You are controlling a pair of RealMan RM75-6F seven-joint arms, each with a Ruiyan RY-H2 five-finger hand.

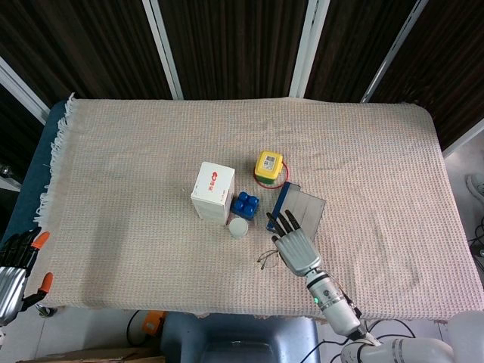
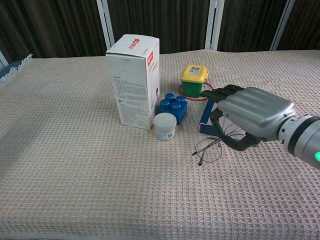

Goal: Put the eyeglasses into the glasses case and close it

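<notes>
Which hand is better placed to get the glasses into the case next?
The right hand: it already holds the glasses right beside the open case. The left hand sits off the table's corner.

eyeglasses (image 2: 210, 147): thin wire, tilted, lifted w/ hand; glasses case (image 1: 301, 212): open, flat
</notes>
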